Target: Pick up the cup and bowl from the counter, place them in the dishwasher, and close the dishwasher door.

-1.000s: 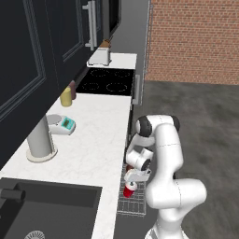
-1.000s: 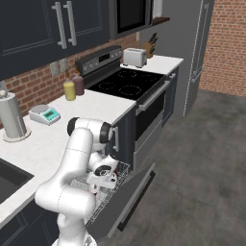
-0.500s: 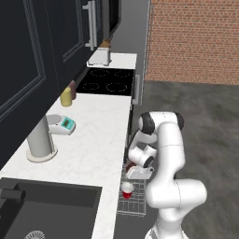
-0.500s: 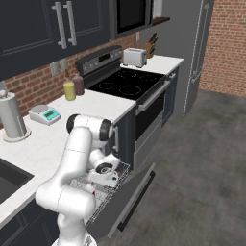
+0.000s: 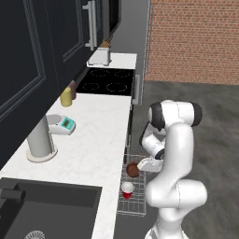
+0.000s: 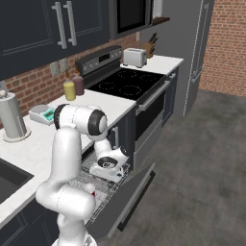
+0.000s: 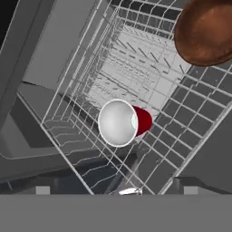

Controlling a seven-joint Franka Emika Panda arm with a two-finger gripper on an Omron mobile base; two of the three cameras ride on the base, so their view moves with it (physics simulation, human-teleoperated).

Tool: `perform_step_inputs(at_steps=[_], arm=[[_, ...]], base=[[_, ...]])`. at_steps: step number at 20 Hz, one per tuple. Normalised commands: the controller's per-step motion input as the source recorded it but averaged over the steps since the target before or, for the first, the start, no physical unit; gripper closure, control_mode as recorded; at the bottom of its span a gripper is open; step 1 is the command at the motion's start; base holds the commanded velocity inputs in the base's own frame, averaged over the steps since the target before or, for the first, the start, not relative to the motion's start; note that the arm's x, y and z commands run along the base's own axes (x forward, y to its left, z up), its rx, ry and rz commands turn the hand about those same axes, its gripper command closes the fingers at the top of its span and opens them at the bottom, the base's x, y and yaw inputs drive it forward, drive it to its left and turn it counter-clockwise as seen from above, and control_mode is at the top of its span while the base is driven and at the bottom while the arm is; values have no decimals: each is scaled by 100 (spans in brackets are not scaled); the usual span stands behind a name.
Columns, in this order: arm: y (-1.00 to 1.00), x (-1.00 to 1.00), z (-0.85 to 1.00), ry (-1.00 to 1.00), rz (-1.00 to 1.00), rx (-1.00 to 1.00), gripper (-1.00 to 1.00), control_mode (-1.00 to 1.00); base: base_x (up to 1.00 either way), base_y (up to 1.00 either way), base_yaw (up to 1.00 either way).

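My robot's two-finger pincer (image 5: 140,165) hung low over the pulled-out grey wire grid rack (image 5: 132,205) of the under-counter dishwasher (image 6: 103,192), its jaws spread wide and gripping nothing. Just beside it, in the left base view, the small round dark brown bowl (image 5: 132,170) sat in the rack, free of the fingers as far as I could see. From the hand camera the bowl (image 7: 206,29) appeared at the upper right, and the small red tapered plastic party cup (image 7: 123,123) stood in the wire grid below it, its white inside facing the lens. In the left base view the cup (image 5: 127,190) stood in the rack a little nearer the camera than the bowl, the two apart. The dark flat dishwasher door (image 6: 132,199) was dropped open in front of the rack. Above, on the white marbled stone counter (image 5: 98,144), I could see a grey upright cylinder (image 5: 39,142), a small white and teal scale (image 5: 61,124) and a yellow bottle with a dark cap (image 5: 66,96), with the black stovetop (image 5: 108,81) and a white toaster (image 5: 99,56) farther along.
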Motion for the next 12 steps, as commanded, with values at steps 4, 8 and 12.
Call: perform_step_inputs(at_steps=[4,8,12], arm=[[-58,-39,86,-15,-5,8,-100,-100],[-49,-43,99,-9,-10,7,-100,-100],[-43,-37,99,-3,-15,6,-100,-100]], base=[[0,0,0],[0,0,0],[0,0,0]])
